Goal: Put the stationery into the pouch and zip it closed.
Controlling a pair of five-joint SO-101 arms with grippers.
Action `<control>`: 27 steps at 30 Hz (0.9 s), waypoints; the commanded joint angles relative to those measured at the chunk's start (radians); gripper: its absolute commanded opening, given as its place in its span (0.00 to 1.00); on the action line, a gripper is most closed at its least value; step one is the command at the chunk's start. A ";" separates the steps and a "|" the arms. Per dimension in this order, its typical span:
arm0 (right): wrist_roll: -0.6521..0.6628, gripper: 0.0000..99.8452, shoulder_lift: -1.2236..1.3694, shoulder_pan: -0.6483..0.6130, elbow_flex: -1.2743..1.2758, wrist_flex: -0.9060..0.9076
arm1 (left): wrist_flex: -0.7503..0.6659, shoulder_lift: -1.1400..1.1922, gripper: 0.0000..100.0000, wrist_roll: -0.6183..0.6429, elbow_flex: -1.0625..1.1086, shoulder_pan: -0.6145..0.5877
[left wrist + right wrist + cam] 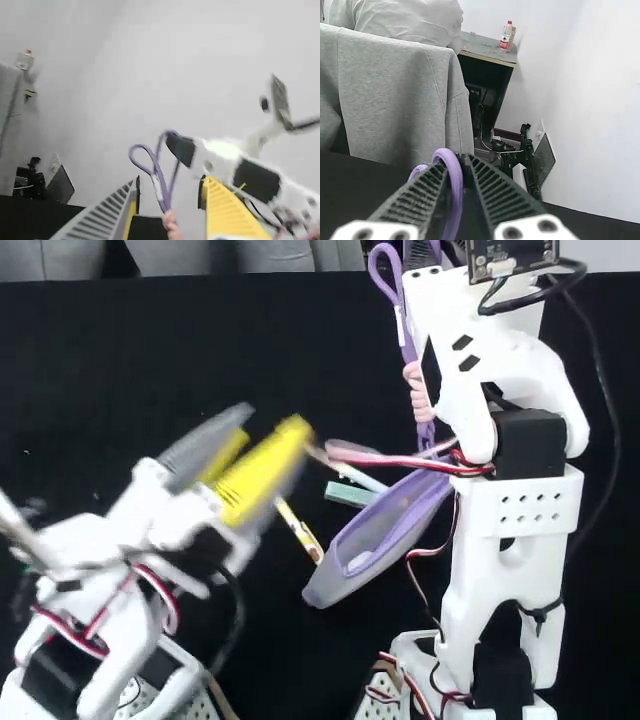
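High view: right end effector (460,163) holds the pouch (375,535) by its strap (385,270); left end effector (270,423) gapes empty beside it; stationery (350,492) lies on the table, pouch not yet zipped.

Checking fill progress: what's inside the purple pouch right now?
Open pouch hangs tilted by its strap from the right gripper. A teal piece and a pale pen-like stick lie outside on the table; a small white thing shows inside, and anything deeper is hidden by the fabric.
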 commanded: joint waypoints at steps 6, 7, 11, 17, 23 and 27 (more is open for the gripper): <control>0.015 0.01 -0.039 0.008 -0.019 0.000 | -0.071 0.416 0.21 0.302 -0.001 -0.331; 0.015 0.01 -0.039 0.008 -0.019 0.000 | -0.068 0.480 0.21 0.304 0.002 -0.331; 0.015 0.01 -0.039 0.008 -0.019 0.000 | -0.074 0.667 0.21 0.422 0.059 -0.335; 0.015 0.01 -0.039 0.008 -0.019 0.002 | -0.075 0.841 0.21 0.563 0.139 -0.343; 0.015 0.01 -0.036 0.006 -0.019 0.002 | -0.100 1.065 0.18 0.568 0.093 -0.343; 0.015 0.01 -0.038 0.006 -0.019 0.002 | -0.098 1.241 0.14 0.568 0.015 -0.309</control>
